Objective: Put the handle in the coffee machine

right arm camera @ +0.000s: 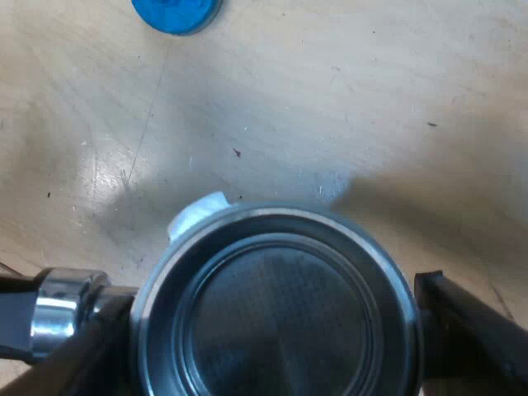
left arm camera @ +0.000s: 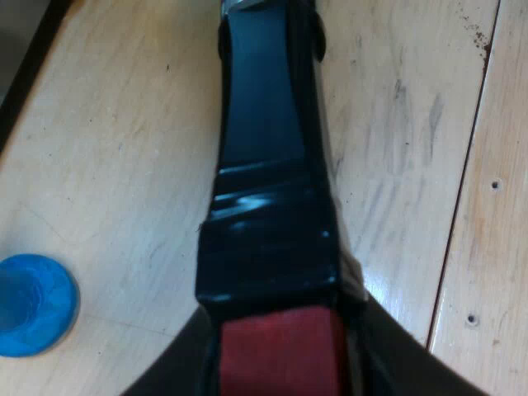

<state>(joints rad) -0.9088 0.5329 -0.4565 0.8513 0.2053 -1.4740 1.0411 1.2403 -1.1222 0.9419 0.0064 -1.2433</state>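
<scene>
The metal holder's dark handle (left arm camera: 268, 165) runs away from the camera over the wooden table, with its red end (left arm camera: 280, 351) nearest. My left gripper (left arm camera: 280, 367) is shut on the handle at the red end, a dark finger on each side. The holder's round metal basket (right arm camera: 276, 313) faces up and looks empty, with its shiny neck (right arm camera: 62, 309) leading off to the handle. My right gripper (right arm camera: 276, 330) is shut on the basket, one black finger (right arm camera: 462, 330) pressed against its rim and the other against the opposite side.
A blue tamper (left arm camera: 33, 305) stands on the table near the handle; it is also the blue tamper (right arm camera: 176, 12) beyond the basket. A small metal lug sticks out from the basket's rim. The wooden table (right arm camera: 330, 99) ends at a dark edge (left arm camera: 25, 74).
</scene>
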